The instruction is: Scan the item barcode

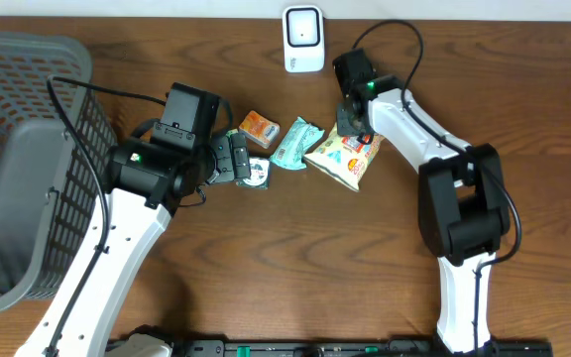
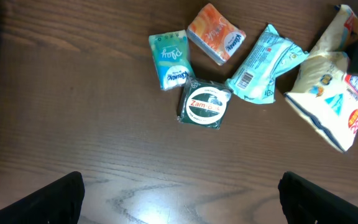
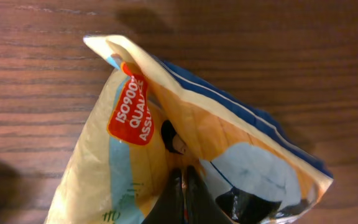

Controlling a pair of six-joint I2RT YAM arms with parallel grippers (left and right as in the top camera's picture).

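Table [image 1: 295, 268]: brown wood; grey basket [image 1: 28, 119] at the left edge, white scanner [image 1: 303, 40] at the far edge.
Right gripper [image 3: 183, 186]: fingers pressed together, pinching the snack bag [image 1: 340, 157].
Snack bag: near the table's middle, in front of the scanner, just beside a teal packet [image 2: 263, 62].
Left gripper [image 1: 238, 159]: spread wide, holding nothing, hovering over a square dark green pack.
Near the dark green pack: orange pack [image 2: 216, 34] and green pack [image 2: 169, 59], towards the far edge.
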